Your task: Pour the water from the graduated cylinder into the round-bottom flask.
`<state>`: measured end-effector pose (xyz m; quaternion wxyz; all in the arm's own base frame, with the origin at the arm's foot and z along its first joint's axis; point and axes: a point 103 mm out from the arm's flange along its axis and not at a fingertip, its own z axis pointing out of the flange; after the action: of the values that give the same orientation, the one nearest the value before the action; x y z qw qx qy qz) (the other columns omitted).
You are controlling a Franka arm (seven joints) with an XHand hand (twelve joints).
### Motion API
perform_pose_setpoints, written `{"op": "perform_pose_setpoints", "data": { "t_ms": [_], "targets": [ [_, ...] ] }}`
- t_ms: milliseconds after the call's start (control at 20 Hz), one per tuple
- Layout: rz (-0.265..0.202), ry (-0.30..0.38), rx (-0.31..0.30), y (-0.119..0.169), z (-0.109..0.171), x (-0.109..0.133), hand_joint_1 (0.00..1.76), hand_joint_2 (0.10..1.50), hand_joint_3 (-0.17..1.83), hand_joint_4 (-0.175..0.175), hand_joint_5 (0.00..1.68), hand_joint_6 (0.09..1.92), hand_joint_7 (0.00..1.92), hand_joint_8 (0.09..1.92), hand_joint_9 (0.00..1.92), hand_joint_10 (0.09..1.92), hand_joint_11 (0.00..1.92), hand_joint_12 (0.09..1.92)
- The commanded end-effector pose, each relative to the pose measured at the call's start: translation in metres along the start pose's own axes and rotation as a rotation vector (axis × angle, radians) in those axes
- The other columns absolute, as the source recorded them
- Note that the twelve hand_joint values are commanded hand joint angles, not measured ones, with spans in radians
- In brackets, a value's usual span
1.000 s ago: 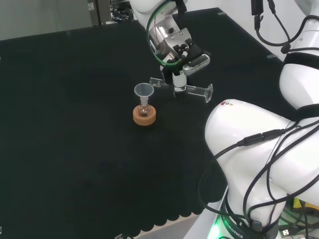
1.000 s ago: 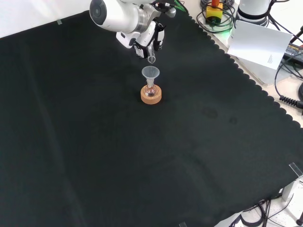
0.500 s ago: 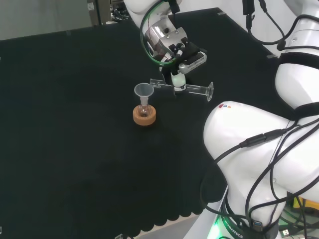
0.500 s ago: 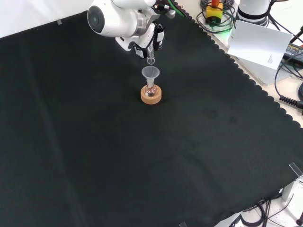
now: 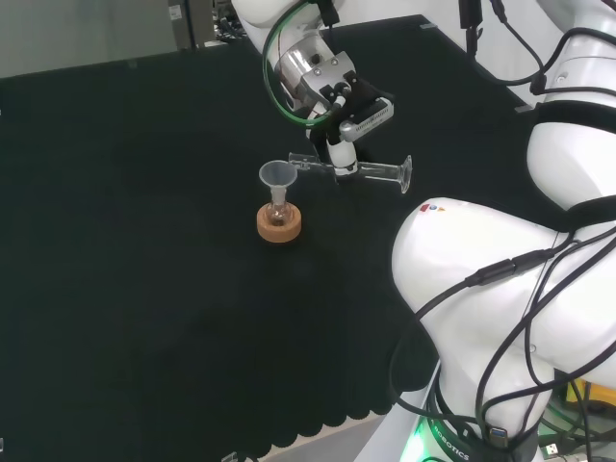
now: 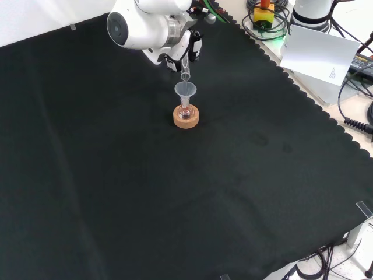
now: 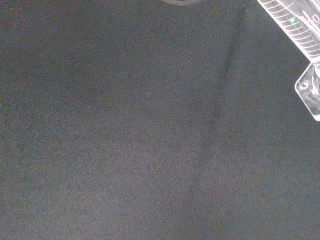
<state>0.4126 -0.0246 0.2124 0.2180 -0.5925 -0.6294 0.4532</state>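
On a cork ring [image 5: 279, 224] toward the worktop's [image 5: 144, 289] far edge in the front view, the round-bottom flask [image 5: 278, 214] is stood, a funnel [image 5: 277, 175] seated in its neck. Beyond, the graduated cylinder [image 5: 351, 170] is held nearly level, clamped mid-barrel by the robot hand [image 5: 339, 135], its spout just above the funnel. It is judged light, slippery and fragile.

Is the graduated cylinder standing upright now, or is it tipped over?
Tipped. In the head view the graduated cylinder lies almost level in the hand, its mouth at the funnel and its foot toward the view's right.
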Motion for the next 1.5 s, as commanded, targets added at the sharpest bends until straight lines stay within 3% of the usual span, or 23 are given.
{"op": "perform_pose_setpoints", "data": {
  "t_ms": [50, 350, 1500],
  "targets": [
    [0.018, -0.006, 0.02, -0.0003, -0.0012, 0.0023, 1.49, 1.11, 0.0, -0.095, 0.91, 0.84, 0.76, 1.26, 1.07, 1.01, 1.04, 0.84],
    [0.047, -0.019, 0.049, 0.0, -0.0018, 0.0021, 1.49, 1.11, 0.0, -0.094, 0.91, 0.84, 0.76, 1.26, 1.07, 1.01, 1.04, 0.84],
    [0.075, -0.039, 0.084, -0.0013, -0.0073, 0.0038, 1.49, 1.11, 0.0, -0.092, 0.9, 0.85, 0.76, 1.26, 1.07, 1.02, 1.04, 0.84]
  ]
}}
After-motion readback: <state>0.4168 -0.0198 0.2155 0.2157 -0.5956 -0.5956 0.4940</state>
